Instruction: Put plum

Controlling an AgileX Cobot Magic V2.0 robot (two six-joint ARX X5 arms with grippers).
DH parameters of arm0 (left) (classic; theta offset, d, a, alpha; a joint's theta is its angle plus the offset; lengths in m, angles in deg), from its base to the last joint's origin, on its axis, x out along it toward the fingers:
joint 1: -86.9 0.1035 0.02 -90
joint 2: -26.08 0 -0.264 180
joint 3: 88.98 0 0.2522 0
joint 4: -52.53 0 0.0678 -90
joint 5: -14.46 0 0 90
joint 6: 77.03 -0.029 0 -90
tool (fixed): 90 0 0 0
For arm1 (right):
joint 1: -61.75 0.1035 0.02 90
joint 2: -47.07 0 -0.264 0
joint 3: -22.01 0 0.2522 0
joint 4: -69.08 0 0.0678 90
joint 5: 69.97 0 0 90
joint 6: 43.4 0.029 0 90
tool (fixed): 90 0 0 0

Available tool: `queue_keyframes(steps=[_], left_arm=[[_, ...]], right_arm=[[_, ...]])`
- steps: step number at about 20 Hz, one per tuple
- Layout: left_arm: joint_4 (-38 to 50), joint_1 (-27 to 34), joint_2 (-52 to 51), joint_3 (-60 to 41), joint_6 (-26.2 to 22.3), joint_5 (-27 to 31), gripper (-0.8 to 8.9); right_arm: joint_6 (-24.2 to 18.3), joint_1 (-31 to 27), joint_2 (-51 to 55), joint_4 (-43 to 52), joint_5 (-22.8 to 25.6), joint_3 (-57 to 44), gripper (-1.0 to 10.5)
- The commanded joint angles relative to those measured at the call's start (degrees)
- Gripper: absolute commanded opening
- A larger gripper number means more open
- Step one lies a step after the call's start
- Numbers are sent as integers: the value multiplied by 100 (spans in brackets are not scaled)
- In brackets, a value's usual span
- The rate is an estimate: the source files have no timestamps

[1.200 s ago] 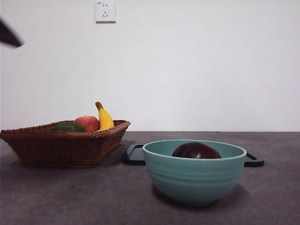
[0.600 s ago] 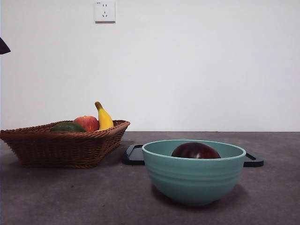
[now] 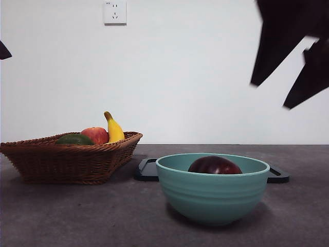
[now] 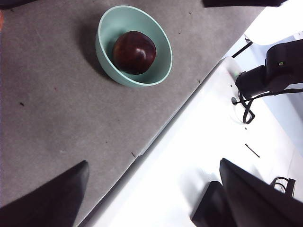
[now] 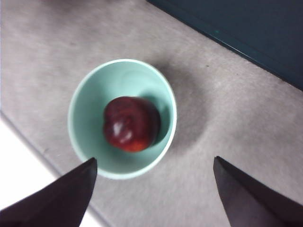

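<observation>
From my left wrist camera I saw the plum lying inside a light green bowl, which stood on the grey bench. The plum was dark maroon and glossy, with a small highlight on its skin. My left tool was high above the edge of the bench, well apart from the bowl, its two black jaws spread wide with nothing between them. Beyond the bench edge I saw a white surface and a black device with cables.
</observation>
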Motion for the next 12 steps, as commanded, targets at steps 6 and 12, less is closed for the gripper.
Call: queue_keyframes(steps=[6, 12], left_arm=[[48, -11, 28, 70, -114, -24, 432], [52, -11, 31, 70, -114, -24, 432]], right_arm=[[107, 350, -1224, 796, 278, -22, 350], [105, 363, -1910, 1209, 278, -42, 257]])
